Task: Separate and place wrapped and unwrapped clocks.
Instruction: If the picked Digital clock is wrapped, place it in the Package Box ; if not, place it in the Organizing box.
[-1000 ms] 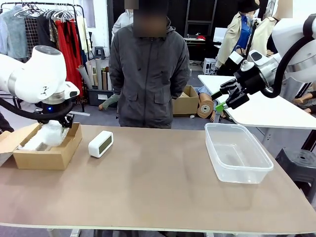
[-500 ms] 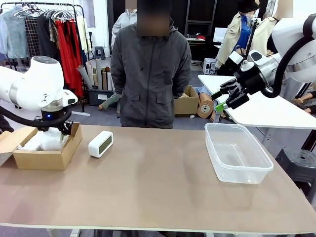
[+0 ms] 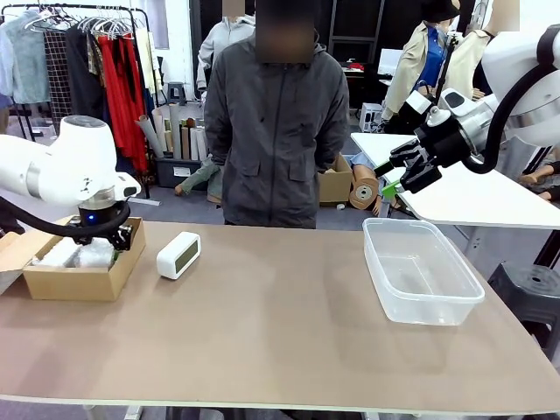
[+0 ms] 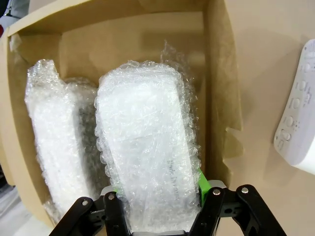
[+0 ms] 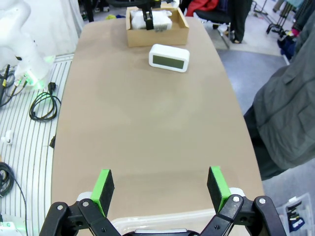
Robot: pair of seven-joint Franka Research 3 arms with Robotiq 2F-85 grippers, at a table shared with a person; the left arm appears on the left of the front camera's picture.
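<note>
Bare clock (image 3: 178,255) and two wrapped ones all at the robot's left end of the table (image 3: 280,350), a wide brown top. Across it, at the far edge, a person (image 3: 276,131) in a dark grey jacket, standing upright and facing the robot.

On the right half, a clear plastic tub (image 3: 435,308), rectangular, sitting level on the table. At the left end, a cardboard box (image 3: 74,282), brown, one flap folded outward, well apart from the tub.

Inside the box, side by side along its length: held wrapped clock (image 4: 145,147), a white block in bubble wrap, on the side nearer the bare clock, and other wrapped clock (image 4: 54,137) just beside it, close to the opposite wall. Cannot tell whether the held one rests on the box floor.

Outside the box, just beside its right wall, the bare clock: white, rounded, on the table, pale display visible from the robot's side.

Left gripper (image 4: 156,194) down in the box, green pads clamped on the near end of the held wrapped clock. Right gripper (image 5: 160,183) raised above the tub's far end, jaws spread wide, bare table seen between the pads.
</note>
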